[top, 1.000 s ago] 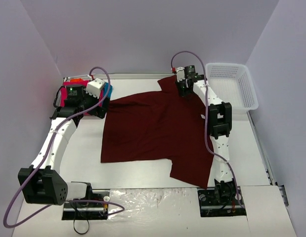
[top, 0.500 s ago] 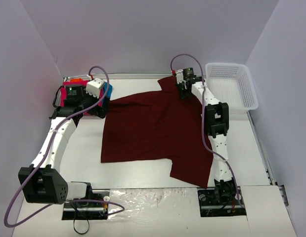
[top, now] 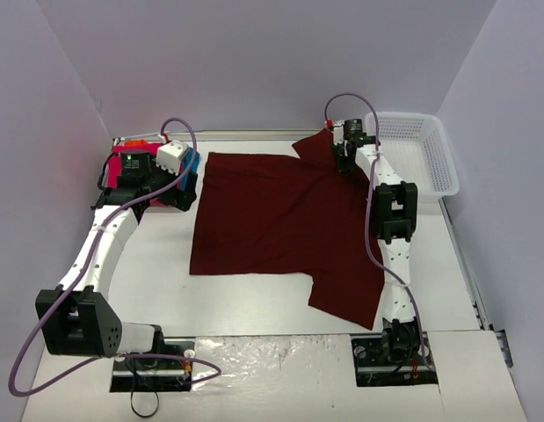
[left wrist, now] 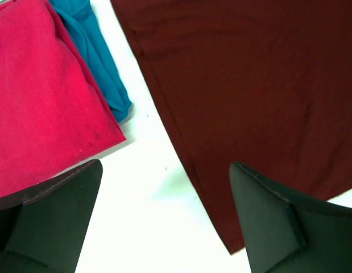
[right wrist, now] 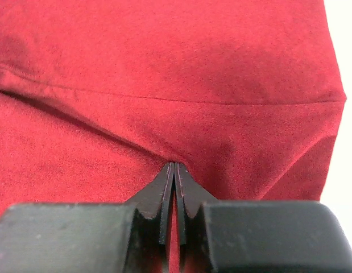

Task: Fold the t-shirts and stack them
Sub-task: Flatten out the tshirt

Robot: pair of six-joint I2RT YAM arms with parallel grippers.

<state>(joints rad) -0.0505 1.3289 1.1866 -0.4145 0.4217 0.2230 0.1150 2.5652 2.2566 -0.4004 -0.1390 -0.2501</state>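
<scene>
The right pincer [right wrist: 174, 170] is fully closed, its two fingertips pressed together on a pinch of the maroon t-shirt [right wrist: 164, 57]. Creases in the cloth run out from the pinch. In the overhead view this pincer [top: 344, 158] grips the shirt at its far right corner, near the back of the counter [top: 157, 264], where the fabric bunches up. From there the maroon t-shirt [top: 280, 220] lies spread flat across the middle of the counter, one sleeve reaching toward the right arm's base.

The left pincer [left wrist: 164, 170] stands wide open and holds nothing. Between its fingers lie only bare counter [left wrist: 147, 187] and the maroon shirt's left edge [left wrist: 249, 74]. Just left of that gap lies a folded pink t-shirt [left wrist: 39, 85], with a teal t-shirt [left wrist: 96, 57] showing along its side. A bit of orange cloth [top: 138, 142] shows behind them. A white mesh basket [top: 447, 167] sits in the far right corner, just beside the right pincer.
</scene>
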